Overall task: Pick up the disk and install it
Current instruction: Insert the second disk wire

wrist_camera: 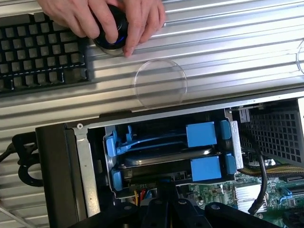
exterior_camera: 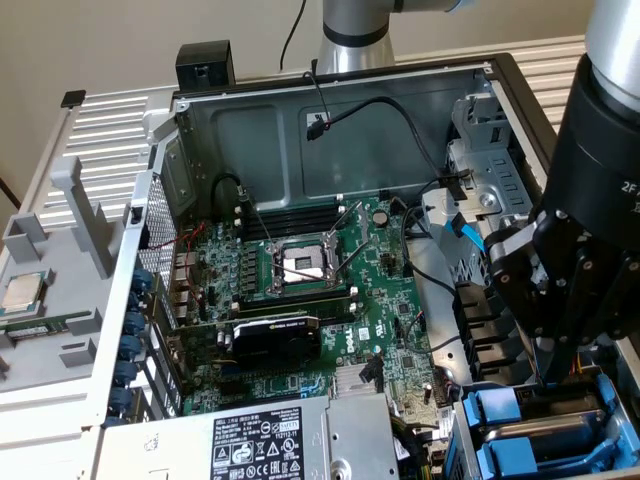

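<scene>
A ribbed grey worktop (exterior_camera: 60,160) carries an opened computer case (exterior_camera: 330,90), and at the case's near right corner the disk (wrist_camera: 166,159) sits in its blue carrier inside the drive bay. The pincer (exterior_camera: 545,345) hangs just above it — seemingly the install step. Whether it is open cannot be told; its tips are hidden.
</scene>
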`<action>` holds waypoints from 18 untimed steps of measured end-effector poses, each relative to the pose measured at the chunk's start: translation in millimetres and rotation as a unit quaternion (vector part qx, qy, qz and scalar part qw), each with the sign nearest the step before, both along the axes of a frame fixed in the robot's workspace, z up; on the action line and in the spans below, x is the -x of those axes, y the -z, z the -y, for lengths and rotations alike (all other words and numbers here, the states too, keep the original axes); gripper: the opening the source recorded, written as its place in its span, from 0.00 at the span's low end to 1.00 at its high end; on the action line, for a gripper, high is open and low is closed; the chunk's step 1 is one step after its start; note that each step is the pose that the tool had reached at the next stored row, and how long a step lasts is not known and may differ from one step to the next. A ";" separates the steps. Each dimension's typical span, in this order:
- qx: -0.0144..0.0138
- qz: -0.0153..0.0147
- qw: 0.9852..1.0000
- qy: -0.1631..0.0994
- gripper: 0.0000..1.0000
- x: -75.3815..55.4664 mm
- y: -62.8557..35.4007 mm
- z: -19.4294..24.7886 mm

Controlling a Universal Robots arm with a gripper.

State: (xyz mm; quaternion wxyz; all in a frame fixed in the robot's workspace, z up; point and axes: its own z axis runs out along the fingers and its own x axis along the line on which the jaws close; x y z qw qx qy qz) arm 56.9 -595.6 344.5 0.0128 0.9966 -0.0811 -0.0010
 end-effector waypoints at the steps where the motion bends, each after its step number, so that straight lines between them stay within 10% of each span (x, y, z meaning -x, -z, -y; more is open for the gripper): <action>1: 0.000 0.000 1.000 0.000 0.11 0.0 0.6 0.1; 12: -0.001 0.000 1.000 0.000 0.11 0.0 2.8 0.1; 18: 0.001 0.000 1.000 0.000 0.11 0.0 -21.0 0.1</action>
